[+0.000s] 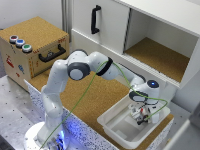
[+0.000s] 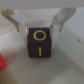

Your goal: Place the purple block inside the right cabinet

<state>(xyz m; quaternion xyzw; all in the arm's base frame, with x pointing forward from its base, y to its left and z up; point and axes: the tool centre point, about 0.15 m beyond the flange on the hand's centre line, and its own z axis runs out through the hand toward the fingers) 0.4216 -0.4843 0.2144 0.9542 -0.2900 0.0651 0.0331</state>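
The purple block (image 2: 41, 42), a dark cube with yellow marks, sits between my fingertips (image 2: 21, 23) in the wrist view, and both fingers touch its sides. My gripper (image 1: 141, 115) is low inside the white tray (image 1: 116, 126) at the exterior view's lower right and is shut on the block. In the exterior view the block is hidden by the gripper. The right cabinet (image 1: 160, 56), white-walled with a cork floor, stands open behind and above the tray.
A red cube (image 2: 2, 62) lies in the tray beside the block. A cork box with coloured buttons (image 1: 35, 46) stands at the exterior view's left. A white door with a black handle (image 1: 95, 20) is left of the open cabinet. A cork tabletop (image 1: 95, 97) lies between them.
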